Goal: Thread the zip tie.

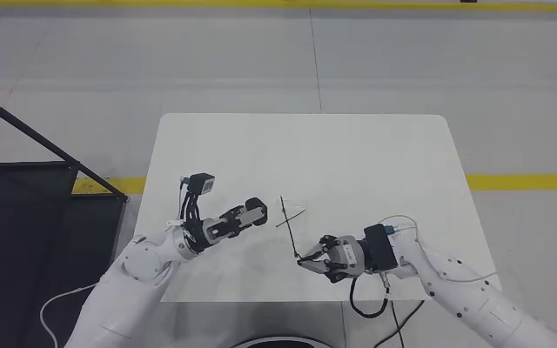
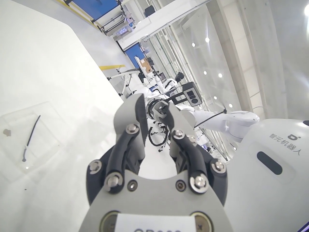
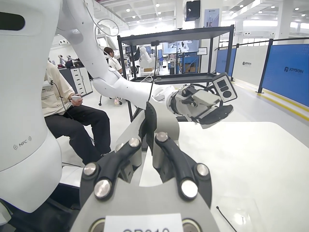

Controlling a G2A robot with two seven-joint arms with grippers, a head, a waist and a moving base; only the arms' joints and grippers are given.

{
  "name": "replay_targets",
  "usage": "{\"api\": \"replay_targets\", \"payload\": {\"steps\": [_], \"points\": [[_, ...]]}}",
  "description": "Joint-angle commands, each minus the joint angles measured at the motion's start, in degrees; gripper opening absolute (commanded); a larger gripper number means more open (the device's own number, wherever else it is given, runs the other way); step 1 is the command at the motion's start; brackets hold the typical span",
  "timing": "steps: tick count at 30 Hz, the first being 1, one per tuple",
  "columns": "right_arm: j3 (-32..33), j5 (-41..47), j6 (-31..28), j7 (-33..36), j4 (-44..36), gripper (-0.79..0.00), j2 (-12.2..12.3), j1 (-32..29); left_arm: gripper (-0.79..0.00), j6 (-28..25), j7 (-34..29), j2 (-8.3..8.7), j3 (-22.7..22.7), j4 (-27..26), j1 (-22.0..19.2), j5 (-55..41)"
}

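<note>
We see the right gripper [image 3: 150,112] clamped on the black zip tie [image 1: 289,228] near the table's [image 1: 383,157] near edge. The left gripper [image 2: 154,105] hangs unclenched just left of it.

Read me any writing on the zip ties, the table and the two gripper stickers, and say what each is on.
On the zip tie in the right gripper: no print visible.
On the second zip tie, lying on the clear sheet: none visible.
On the table: none.
On the sticker of the left gripper: dark characters cut off at the picture's edge, unreadable.
On the right gripper's sticker: likewise cut off, unreadable.
</note>
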Motion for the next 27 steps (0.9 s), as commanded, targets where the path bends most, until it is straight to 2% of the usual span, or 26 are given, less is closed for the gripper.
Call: {"api": "replay_targets", "payload": {"steps": [1, 7, 10, 15, 19, 23, 27], "points": [[-0.98, 0.24, 0.0, 0.0, 0.63, -0.785, -0.19, 0.84, 0.0, -0.02, -0.21, -0.01, -0.1, 0.12, -0.05, -0.43], [-2.31, -0.16, 0.0, 0.09, 3.27, -0.785, -0.46, 2.43, 0.0, -0.56, -0.48, 0.06, -1.07, 0.83, 0.1, -1.34], [-1.41, -0.43, 0.9, 3.2, 4.85, -0.785, -0.51, 2.43, 0.0, -0.94, -0.44, 0.18, -2.11, 1.26, 0.41, -1.79], [1.1, 3.59, 10.69, 19.15, 1.76, -0.785, -0.15, 0.54, 0.0, -1.43, -0.74, 0.69, -5.47, 0.5, 1.98, -2.53], [4.24, 5.78, 23.12, 37.88, -5.77, -0.785, 0.72, -1.32, 0.0, -0.77, -1.1, 1.12, -8.14, -1.19, 3.73, -3.39], [7.61, 5.25, 37.04, 55.97, -15.97, -0.785, 1.72, -4.33, 0.0, -0.34, -1.11, 1.18, -8.5, -1.63, 4.12, -3.88], [7.89, 5.17, 37.8, 56.94, -16.68, -0.785, 1.8, -4.61, 0.0, -0.34, -1.11, 1.18, -8.5, -1.63, 4.12, -3.88]]}}
